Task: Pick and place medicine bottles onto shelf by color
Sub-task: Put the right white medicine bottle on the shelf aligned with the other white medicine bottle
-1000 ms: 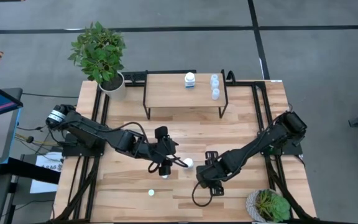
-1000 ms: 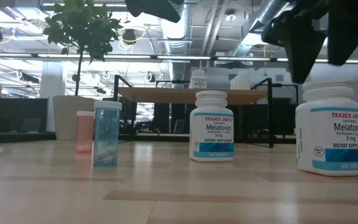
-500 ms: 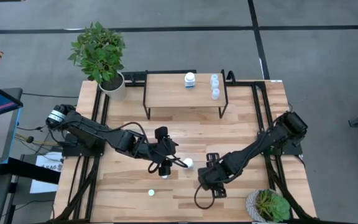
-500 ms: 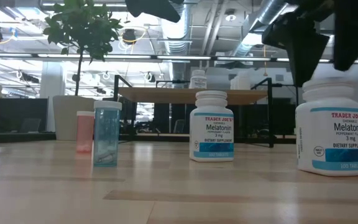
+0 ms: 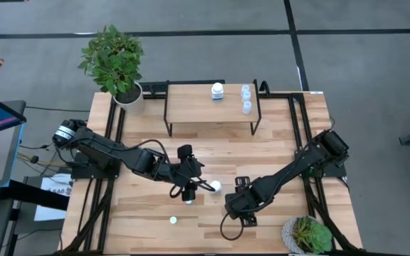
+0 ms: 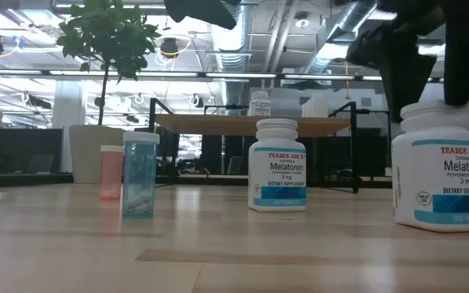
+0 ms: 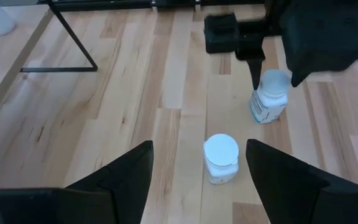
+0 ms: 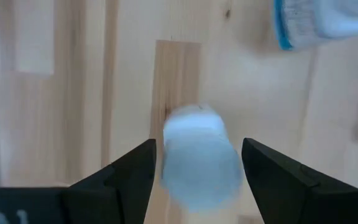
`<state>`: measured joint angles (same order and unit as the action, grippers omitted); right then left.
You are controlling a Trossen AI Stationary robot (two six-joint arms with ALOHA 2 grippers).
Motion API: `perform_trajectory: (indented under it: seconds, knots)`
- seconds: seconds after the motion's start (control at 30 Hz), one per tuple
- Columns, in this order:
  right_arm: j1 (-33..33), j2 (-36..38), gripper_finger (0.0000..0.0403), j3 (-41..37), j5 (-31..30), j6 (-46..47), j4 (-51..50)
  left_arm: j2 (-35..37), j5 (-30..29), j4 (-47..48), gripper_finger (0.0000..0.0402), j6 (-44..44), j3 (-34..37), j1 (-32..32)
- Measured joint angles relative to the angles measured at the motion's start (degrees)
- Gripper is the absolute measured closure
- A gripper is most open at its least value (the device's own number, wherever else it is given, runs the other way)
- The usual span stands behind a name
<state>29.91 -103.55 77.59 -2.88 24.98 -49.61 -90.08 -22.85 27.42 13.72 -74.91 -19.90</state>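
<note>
My right gripper is open and points down over a chunky white Melatonin bottle at the table's near middle. Its fingers stand either side of the bottle's cap. My left gripper is open and empty, hanging level just left of a second white bottle, which stands on the table. A blue bottle and a pink one stand to its left. The shelf at the far side holds one white bottle and three pale blue ones. My right gripper comes from above, pointing down, one finger on each side of the white bottle's cap. The bottle leans a little with its base on the table. Which finger touches it, I cannot tell.
A small pale bottle stands near the front edge. Potted plants stand at the far left and near right corners. The black frame rails run along the table's sides. Bare wood lies between the bottles and the shelf.
My right gripper has come down around the cap of the white bottle beneath it. That bottle has shifted a little toward the table's right and tipped slightly. My left arm has kept still.
</note>
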Motion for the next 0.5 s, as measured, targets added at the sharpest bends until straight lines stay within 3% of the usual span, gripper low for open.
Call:
perform_trajectory:
  seconds: [0.27,0.5]
  knots:
    - [0.9,-6.3,0.0143,-0.1,0.0,0.7,-0.2,0.0,0.0,-1.2,0.0156,0.0,0.0,0.0]
    - [0.7,-7.2,0.0143,1.0,1.3,1.9,-0.4,0.0,0.0,-1.4,0.0156,0.0,0.0,0.0]
